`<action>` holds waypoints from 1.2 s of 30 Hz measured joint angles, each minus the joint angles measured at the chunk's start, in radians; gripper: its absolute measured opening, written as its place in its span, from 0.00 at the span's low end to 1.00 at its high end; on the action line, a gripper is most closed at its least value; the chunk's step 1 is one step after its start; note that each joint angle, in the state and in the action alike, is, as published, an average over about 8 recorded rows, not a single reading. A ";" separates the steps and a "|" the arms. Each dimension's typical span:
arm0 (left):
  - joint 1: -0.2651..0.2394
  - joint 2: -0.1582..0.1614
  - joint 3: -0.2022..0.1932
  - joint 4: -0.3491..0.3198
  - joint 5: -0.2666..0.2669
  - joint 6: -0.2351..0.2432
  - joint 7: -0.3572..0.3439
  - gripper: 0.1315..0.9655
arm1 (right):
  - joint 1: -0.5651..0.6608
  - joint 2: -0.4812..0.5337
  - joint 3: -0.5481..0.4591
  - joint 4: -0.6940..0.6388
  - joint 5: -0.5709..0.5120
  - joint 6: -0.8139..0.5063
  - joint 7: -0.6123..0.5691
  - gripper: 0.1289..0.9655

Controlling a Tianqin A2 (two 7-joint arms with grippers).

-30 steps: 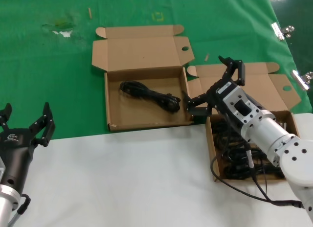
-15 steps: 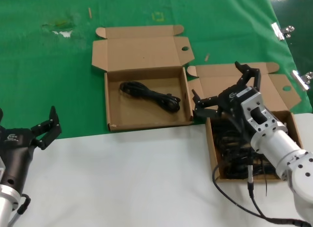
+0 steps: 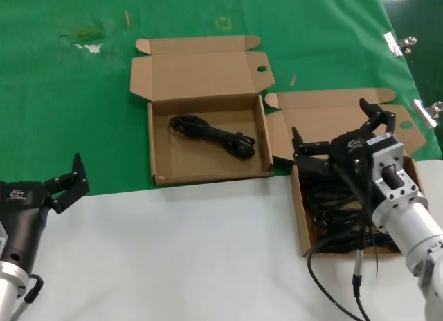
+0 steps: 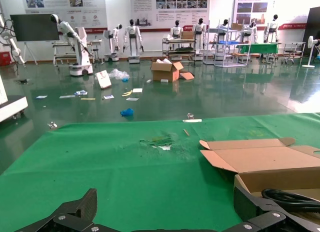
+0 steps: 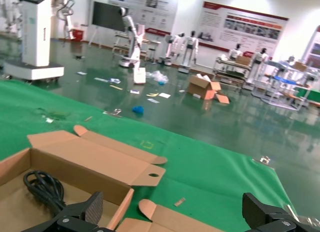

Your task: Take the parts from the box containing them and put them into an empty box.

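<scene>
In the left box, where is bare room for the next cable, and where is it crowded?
In the left box, the floor is bare in front of the single cable, toward the near wall, and behind it in the far right corner. The right box is crowded with cables; the open right gripper hangs above it.

You've got a green cloth over the far half of the table, white surface in front. Torn patch in the cloth far left, small yellow square mark beyond it. Metal clips at the right edge.
</scene>
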 joint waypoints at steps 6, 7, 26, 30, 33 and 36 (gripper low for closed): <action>0.000 0.000 0.000 0.000 0.000 0.000 0.000 0.99 | -0.046 0.000 0.024 0.038 0.046 0.027 0.007 1.00; 0.000 0.000 0.000 0.000 0.000 0.000 0.000 0.99 | -0.054 0.000 0.028 0.044 0.053 0.031 0.008 1.00; 0.000 0.000 0.000 0.000 0.000 0.000 0.000 1.00 | -0.168 -0.001 0.087 0.136 0.165 0.097 0.024 1.00; 0.000 0.000 0.000 0.000 0.000 0.000 0.000 1.00 | -0.168 -0.001 0.087 0.136 0.166 0.097 0.024 1.00; 0.000 0.000 0.000 0.000 0.000 0.000 0.000 1.00 | -0.168 -0.001 0.087 0.136 0.166 0.097 0.024 1.00; 0.000 0.000 0.000 0.000 0.000 0.000 0.000 1.00 | -0.168 -0.001 0.087 0.136 0.166 0.097 0.024 1.00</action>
